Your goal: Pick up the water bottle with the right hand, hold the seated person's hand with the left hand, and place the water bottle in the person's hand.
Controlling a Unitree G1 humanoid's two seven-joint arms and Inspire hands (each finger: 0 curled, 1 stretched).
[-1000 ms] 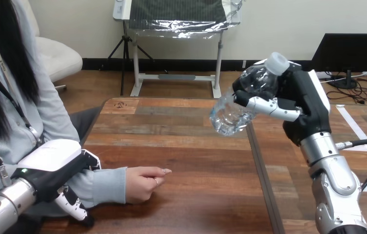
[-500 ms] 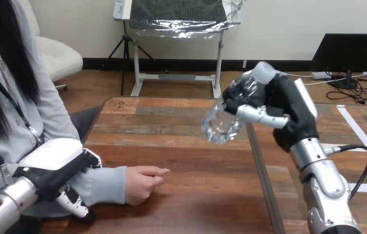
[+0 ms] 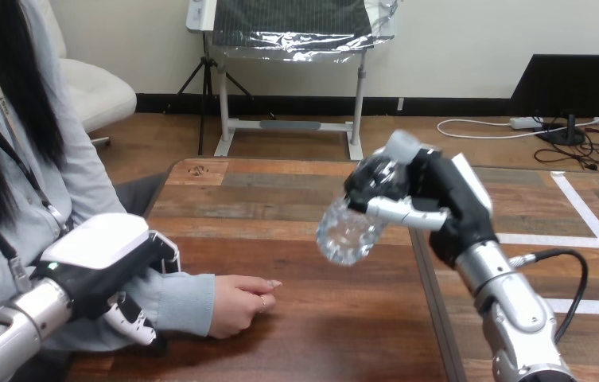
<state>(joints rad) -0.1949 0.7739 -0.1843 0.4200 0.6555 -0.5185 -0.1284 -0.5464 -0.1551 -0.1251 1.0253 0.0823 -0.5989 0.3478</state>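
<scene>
Here, the right hand [image 3: 447,208] grips a clear water bottle [image 3: 349,229], tilted above the middle of the table [image 3: 280,203]. The left hand [image 3: 109,267] lies over the person's sleeve [image 3: 180,298] at the left edge; whether it grips, I cannot tell. Pickup looks done; the person's hand [image 3: 240,304], resting nearby, awaits the bottle.

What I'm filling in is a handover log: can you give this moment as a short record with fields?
right robot hand: shut on the water bottle, above the table
water bottle: clear, tilted, cap uppermost
left robot hand: over the person's sleeved forearm; grip unclear
person's hand: resting on the table, apart from the bottle
handover: not yet done
</scene>
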